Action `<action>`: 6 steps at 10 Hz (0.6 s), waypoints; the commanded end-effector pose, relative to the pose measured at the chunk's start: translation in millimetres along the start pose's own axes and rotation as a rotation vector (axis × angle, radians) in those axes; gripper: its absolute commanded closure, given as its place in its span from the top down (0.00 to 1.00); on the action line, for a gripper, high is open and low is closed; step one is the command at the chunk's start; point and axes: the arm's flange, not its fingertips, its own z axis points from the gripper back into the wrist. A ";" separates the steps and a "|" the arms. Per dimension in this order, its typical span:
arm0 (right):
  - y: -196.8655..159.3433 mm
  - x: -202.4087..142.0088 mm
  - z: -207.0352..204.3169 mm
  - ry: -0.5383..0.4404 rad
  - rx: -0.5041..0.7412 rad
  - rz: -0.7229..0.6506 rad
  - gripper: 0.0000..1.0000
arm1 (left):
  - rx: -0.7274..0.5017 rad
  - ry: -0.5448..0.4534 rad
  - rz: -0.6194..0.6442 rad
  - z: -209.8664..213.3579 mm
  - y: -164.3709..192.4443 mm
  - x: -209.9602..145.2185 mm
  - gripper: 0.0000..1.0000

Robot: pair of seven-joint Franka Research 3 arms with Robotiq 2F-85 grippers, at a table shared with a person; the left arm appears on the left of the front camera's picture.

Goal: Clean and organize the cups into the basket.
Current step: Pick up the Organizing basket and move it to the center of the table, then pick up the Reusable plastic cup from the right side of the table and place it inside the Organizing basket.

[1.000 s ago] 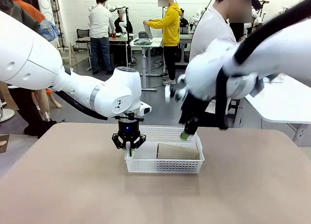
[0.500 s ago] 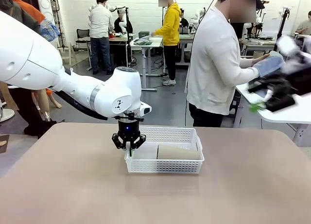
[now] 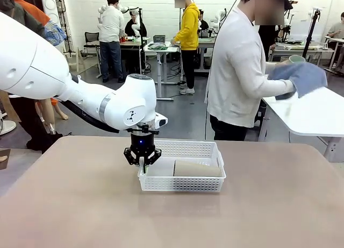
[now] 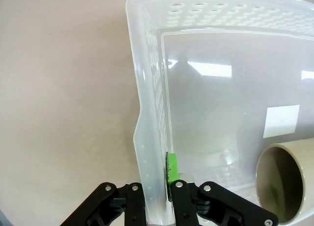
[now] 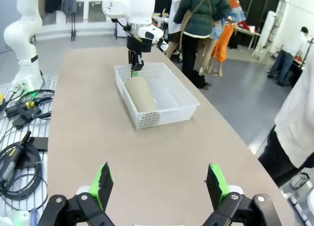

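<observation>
The white lattice basket (image 3: 183,184) stands on the table's far middle. One tan cup (image 3: 197,168) lies on its side inside it, its open mouth (image 4: 284,183) toward my left wrist camera. My left gripper (image 3: 142,162) is shut on the basket's left wall (image 4: 147,88), with one green pad (image 4: 171,167) inside the wall. My right gripper (image 5: 159,187) hangs open and empty high above the table's end, looking along it at the basket (image 5: 147,119) and cup (image 5: 141,93). Beyond the table a person holds a pale green cup (image 3: 294,58) in a blue cloth (image 3: 306,76).
The person stands at the far side, turned toward a white side table (image 3: 317,116) on the right. The tan tabletop (image 3: 172,221) around the basket is bare. Cables (image 5: 19,138) lie off the table's edge in the right wrist view.
My right arm has swung away from over the basket, off to the right and out of the front view. The person now rubs the green cup with the cloth. My left arm has stayed still.
</observation>
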 end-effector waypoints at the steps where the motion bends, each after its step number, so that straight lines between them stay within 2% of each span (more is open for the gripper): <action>1: -12.7 -11.0 -5.3 -0.021 -0.002 -0.010 1.00 | 0.005 0.002 -0.007 -2.3 0.5 -1.3 0.00; 4: -22.8 -24.7 -11.5 -0.029 0.020 -0.054 1.00 | 0.005 0.002 -0.007 -2.3 0.5 -1.3 0.00; 6: -9.6 -21.8 -3.5 -0.007 0.000 -0.049 1.00 | 0.005 0.002 -0.007 -2.3 0.5 -1.3 0.00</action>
